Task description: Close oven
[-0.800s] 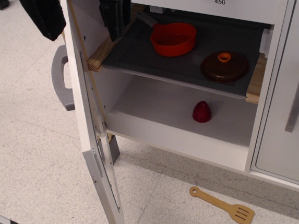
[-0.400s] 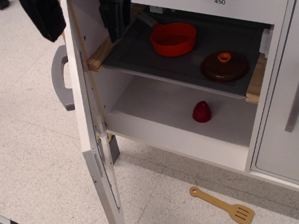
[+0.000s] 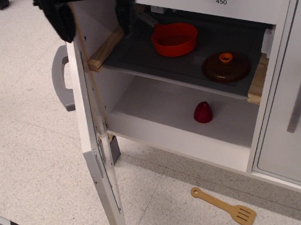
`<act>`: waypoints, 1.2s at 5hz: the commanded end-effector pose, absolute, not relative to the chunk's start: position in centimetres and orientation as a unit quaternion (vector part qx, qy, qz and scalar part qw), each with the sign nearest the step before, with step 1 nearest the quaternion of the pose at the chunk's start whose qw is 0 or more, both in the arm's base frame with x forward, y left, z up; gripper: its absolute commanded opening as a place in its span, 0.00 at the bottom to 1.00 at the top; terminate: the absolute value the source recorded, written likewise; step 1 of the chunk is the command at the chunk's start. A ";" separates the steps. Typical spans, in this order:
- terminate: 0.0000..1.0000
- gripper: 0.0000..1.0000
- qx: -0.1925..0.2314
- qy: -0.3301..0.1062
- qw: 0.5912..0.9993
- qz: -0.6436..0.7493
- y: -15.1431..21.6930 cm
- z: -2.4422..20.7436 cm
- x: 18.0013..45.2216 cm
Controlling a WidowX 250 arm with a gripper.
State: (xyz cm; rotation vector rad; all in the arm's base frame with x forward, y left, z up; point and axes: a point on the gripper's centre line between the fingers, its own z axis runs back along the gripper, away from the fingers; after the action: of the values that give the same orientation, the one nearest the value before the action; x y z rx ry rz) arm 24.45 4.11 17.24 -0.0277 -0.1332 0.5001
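Oven [image 3: 190, 88], white, boxy, dark grey flat shelf [image 3: 188, 56], centre frame, door [image 3: 95, 143] swung open with its top edge between my black claw's [image 3: 93, 15] spread fingers, upper left.

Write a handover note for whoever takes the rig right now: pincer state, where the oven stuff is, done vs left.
Pincer: open, fingers straddling the top edge of the oven door; contact cannot be told.
Oven door: wide open, swung out to the left, grey handle on its far side.
Inside: orange pan and brown lid on the dark shelf, red piece on the oven floor, all clear of the door's path.
Wooden spatula on the floor in front.
Done: pincer placed at the door.
Left: swing the door fully shut.
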 end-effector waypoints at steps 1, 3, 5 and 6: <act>0.00 1.00 -0.010 -0.085 0.946 0.314 6.0 14.9 22.9; 0.00 1.00 -0.026 -0.082 0.935 0.344 4.7 11.3 22.1; 0.00 1.00 -0.045 -0.081 0.924 0.370 2.9 10.1 23.2; 0.00 1.00 -0.052 -0.083 0.919 0.382 1.0 10.3 24.6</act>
State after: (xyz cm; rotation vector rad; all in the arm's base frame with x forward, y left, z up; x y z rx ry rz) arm 24.14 0.91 9.31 -0.0927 -0.1320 0.7938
